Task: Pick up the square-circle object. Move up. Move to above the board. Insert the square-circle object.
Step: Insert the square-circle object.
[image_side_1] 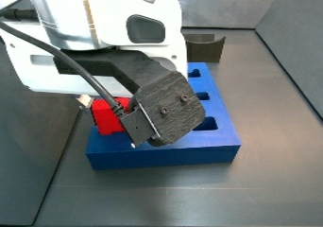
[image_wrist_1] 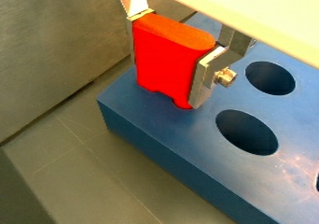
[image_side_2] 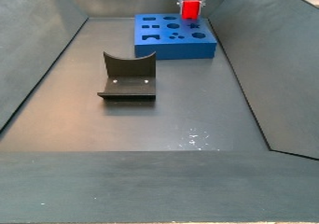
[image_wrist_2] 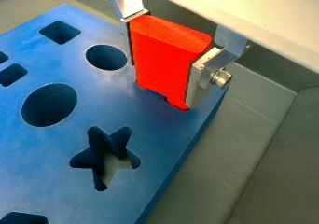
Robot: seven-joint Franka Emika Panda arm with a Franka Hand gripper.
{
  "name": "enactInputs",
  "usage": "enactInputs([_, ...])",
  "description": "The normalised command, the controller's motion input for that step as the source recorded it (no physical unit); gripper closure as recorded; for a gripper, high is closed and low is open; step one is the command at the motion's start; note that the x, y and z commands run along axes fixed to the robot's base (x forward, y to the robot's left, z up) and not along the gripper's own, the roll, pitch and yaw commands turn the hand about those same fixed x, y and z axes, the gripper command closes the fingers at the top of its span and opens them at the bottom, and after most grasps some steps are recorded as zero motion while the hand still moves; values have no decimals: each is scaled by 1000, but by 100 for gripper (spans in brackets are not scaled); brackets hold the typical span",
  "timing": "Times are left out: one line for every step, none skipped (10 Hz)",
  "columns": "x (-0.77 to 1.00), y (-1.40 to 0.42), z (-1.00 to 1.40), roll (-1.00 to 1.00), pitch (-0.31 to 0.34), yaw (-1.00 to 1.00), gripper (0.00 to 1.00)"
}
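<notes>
1. The hand (image_wrist_1: 169,55) is clamped on the square-circle object (image_wrist_1: 166,64), its silver plates pressing the red block from two opposite sides, and it hangs at a corner of the board (image_wrist_2: 75,125), at the far end of the surface (image_side_2: 149,125) as a side view shows it.

2. The block's lower end sits very near the blue top, right by the board's edge; in both wrist views I cannot tell whether it touches the slab or floats just over it.

3. To my eye the main risk is misalignment. The red block looks to be over the board's corner cut-out, which it hides from view, so pushing down here out of line would jam it on the flat top and could shove the board sideways.

4. The nearest other openings in a wrist view are the round holes (image_wrist_1: 270,76), just beside the hand; in another wrist view the star hole (image_wrist_2: 104,153) lies further in. Choosing the wrong cut-out would leave the piece wedged or loose.

5. The grip covers most of the block's height. A hard contact at the lower end could lever it between the pads and tilt it, spoiling the insertion.

6. The olive-grey holder (image_side_2: 126,77) stands well apart, mid-surface, and should not interfere.

7. I would judge the carrying mostly done and the fitting not yet done.
</notes>
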Motion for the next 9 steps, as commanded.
enactInputs([0,0,-1000,51,-109,0,100])
enactInputs([11,0,-957,34,-140,0,100])
enactInputs([6,0,-546,0,-96,0,100])
enactInputs([26,0,-254,0,-17,0,100])
enactInputs([0,0,-537,37,-56,0,100])
enactInputs([0,0,-957,79,-146,0,100])
enactInputs([0,0,-971,81,-140,0,100])
enactInputs([0,0,-306,0,-127,0,100])
enactInputs([0,0,0,0,0,0,100])
